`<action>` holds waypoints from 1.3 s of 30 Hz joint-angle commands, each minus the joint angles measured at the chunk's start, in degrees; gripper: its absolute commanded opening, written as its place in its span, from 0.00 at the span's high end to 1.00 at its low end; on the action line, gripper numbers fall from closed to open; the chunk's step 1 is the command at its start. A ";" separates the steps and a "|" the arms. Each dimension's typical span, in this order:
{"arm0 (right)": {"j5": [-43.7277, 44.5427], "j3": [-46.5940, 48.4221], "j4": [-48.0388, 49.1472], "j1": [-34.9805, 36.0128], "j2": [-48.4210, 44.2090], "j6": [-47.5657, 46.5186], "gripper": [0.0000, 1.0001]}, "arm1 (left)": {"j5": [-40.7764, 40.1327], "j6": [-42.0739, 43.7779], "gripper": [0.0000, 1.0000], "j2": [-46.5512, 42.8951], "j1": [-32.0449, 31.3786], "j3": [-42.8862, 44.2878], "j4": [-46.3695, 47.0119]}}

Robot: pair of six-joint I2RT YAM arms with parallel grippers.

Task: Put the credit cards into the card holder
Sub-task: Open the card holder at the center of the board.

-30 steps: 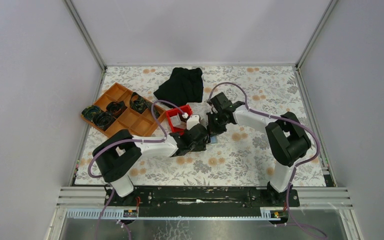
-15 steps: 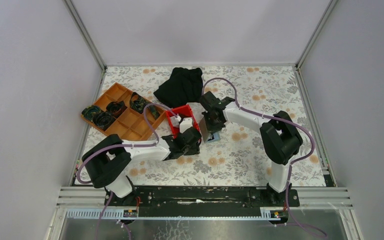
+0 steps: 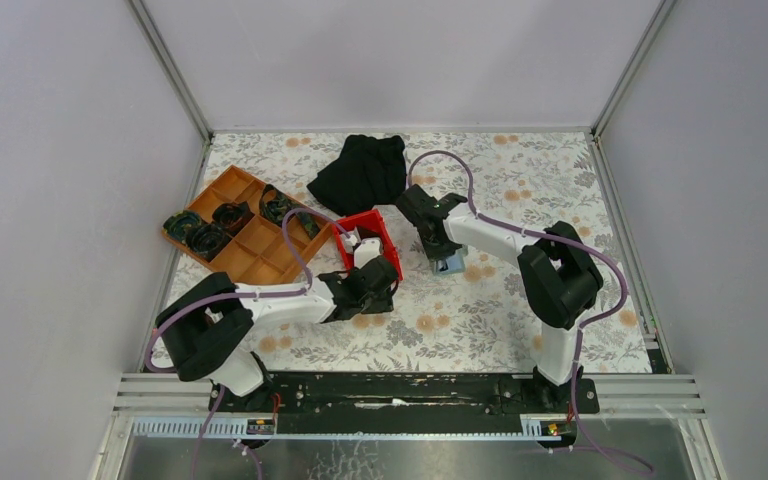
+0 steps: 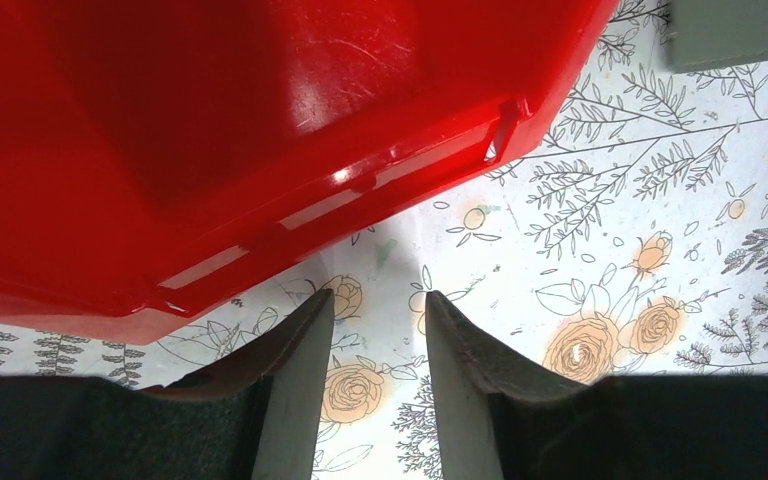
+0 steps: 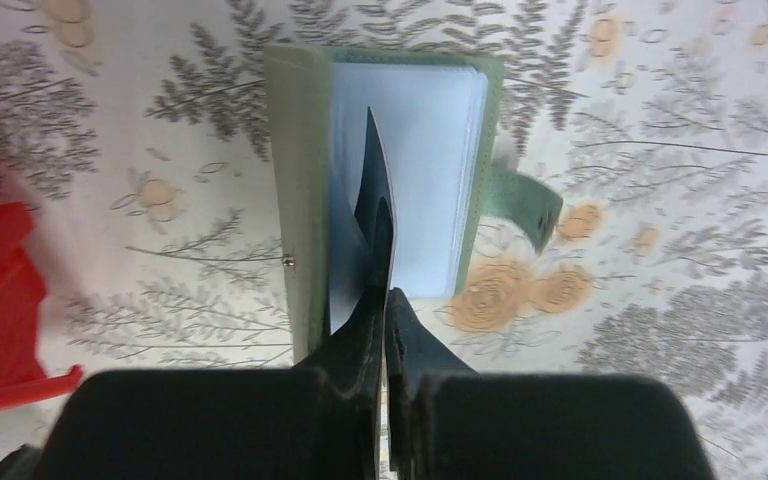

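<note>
Over the open card holder [image 5: 300,150], the right fingers [image 5: 415,345] are pinched shut on a credit card [image 5: 375,215] held edge-on, its far tip over the holder's pale inside. Bare floral surface [image 5: 660,250] lies to the right, and the red bin [image 4: 260,100] is near on the left. The left fingers [image 4: 295,390] stand apart and empty just beside the bin's wall. That view cuts off the bin's inside.
</note>
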 commanded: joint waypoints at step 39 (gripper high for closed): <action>-4.02 -10.51 1.96 -6.18 -13.17 -0.96 1.00 | -1.30 1.38 0.53 5.68 -4.67 8.12 -3.49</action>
